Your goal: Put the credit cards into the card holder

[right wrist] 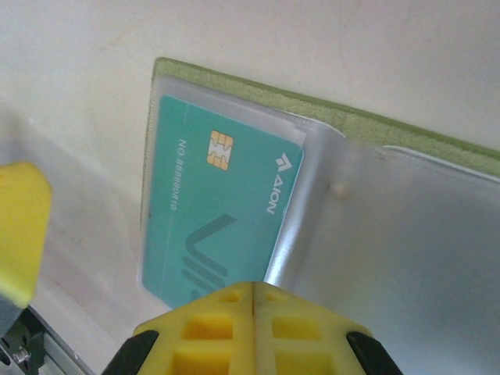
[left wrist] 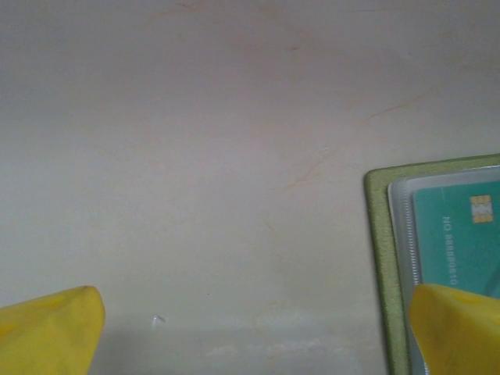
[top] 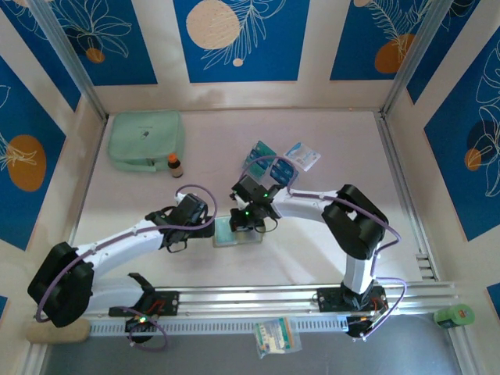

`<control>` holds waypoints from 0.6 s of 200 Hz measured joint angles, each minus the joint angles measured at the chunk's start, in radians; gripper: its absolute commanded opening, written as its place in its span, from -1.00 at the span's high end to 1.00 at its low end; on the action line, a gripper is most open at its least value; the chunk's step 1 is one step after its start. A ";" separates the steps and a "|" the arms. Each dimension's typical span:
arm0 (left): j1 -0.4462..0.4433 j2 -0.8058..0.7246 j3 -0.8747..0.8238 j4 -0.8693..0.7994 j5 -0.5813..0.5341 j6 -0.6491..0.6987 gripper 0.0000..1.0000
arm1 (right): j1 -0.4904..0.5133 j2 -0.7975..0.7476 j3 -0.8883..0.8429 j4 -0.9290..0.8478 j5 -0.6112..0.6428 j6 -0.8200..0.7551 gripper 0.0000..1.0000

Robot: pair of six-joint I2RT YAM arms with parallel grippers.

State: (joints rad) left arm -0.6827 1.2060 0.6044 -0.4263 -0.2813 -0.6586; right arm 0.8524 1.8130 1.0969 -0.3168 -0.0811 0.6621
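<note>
Card of teal plastic [right wrist: 219, 211] sits pocketed in the olive-green folding wallet [right wrist: 375, 125]; my right pincer [right wrist: 251, 293] is pinched shut over it, my left pincer [left wrist: 254, 320] gapes wide alongside.

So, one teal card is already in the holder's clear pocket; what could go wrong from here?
The shut right gripper sits at the pocket's edge beside the teal card; withdrawing might drag the card out of the card holder.
The open left gripper clamps nothing, so the holder could slide.
The remaining cards lie beside a white-and-blue packet, easy to grab wrongly.
</note>
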 measured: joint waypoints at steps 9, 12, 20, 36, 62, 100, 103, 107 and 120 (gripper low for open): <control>0.000 -0.001 0.005 0.001 0.008 0.004 -0.99 | -0.012 -0.019 -0.010 0.006 0.000 -0.002 0.97; 0.000 -0.001 0.008 0.001 0.013 0.006 -0.99 | -0.016 -0.025 -0.013 0.008 0.000 -0.003 0.97; 0.000 -0.001 0.014 0.006 0.021 0.007 -0.99 | -0.029 -0.041 -0.022 0.011 0.002 -0.005 0.97; 0.000 -0.001 0.028 0.021 0.039 0.010 -1.00 | -0.063 -0.070 -0.043 0.016 0.003 -0.009 0.96; 0.000 -0.001 0.046 0.044 0.065 0.009 -1.00 | -0.110 -0.084 -0.071 0.019 0.004 -0.020 0.97; -0.019 0.039 0.066 0.076 0.085 0.001 -1.00 | -0.150 -0.084 -0.080 0.017 0.003 -0.043 0.95; -0.022 0.044 0.067 0.079 0.087 0.000 -1.00 | -0.151 -0.084 -0.080 0.016 0.003 -0.044 0.95; -0.026 0.050 0.068 0.081 0.090 -0.002 -1.00 | -0.152 -0.083 -0.080 0.016 0.003 -0.046 0.95; -0.038 0.068 0.074 0.087 0.091 -0.009 -1.00 | -0.154 -0.083 -0.080 0.015 0.003 -0.055 0.95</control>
State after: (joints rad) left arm -0.7208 1.2739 0.6785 -0.3393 -0.1902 -0.6674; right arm 0.6987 1.7302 1.0172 -0.3016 -0.0780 0.6075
